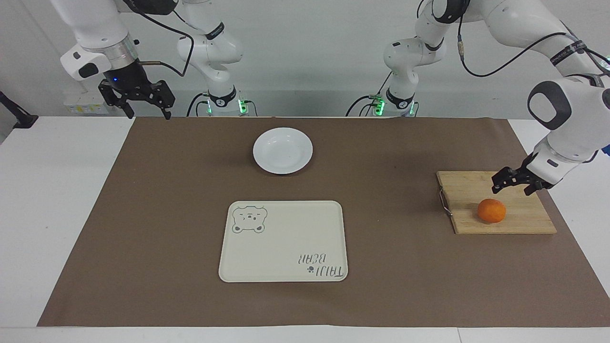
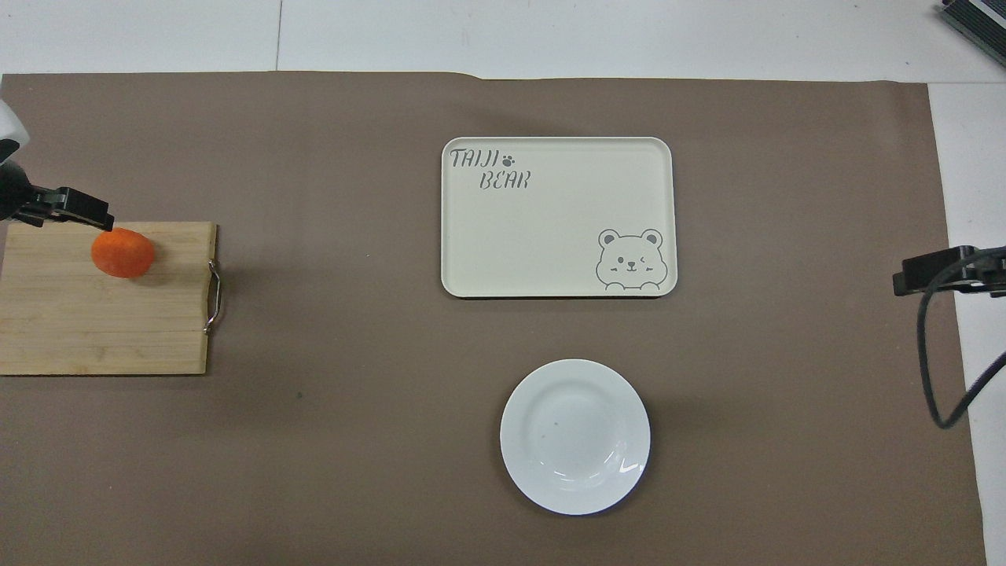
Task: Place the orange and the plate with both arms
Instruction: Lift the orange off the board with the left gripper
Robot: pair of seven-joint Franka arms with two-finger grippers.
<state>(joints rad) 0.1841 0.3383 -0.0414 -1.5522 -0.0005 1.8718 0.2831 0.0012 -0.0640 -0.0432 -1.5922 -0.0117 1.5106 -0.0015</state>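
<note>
The orange (image 1: 491, 210) (image 2: 122, 252) lies on a wooden cutting board (image 1: 469, 190) at the left arm's end of the table. Well above the board, higher than the orange and not touching it, my left gripper (image 1: 512, 186) hangs open and empty. The white plate (image 1: 282, 150) (image 2: 574, 436) rests on the brown mat near the robots. At the right arm's end, my right gripper (image 1: 147, 113) waits open and raised over the mat's side edge.
A cream tray (image 1: 283, 241) (image 2: 558, 216) with a bear drawing lies mid-table, farther from the robots than the plate. The board's metal handle (image 1: 443, 201) faces the tray. A brown mat (image 1: 157, 214) covers most of the white table.
</note>
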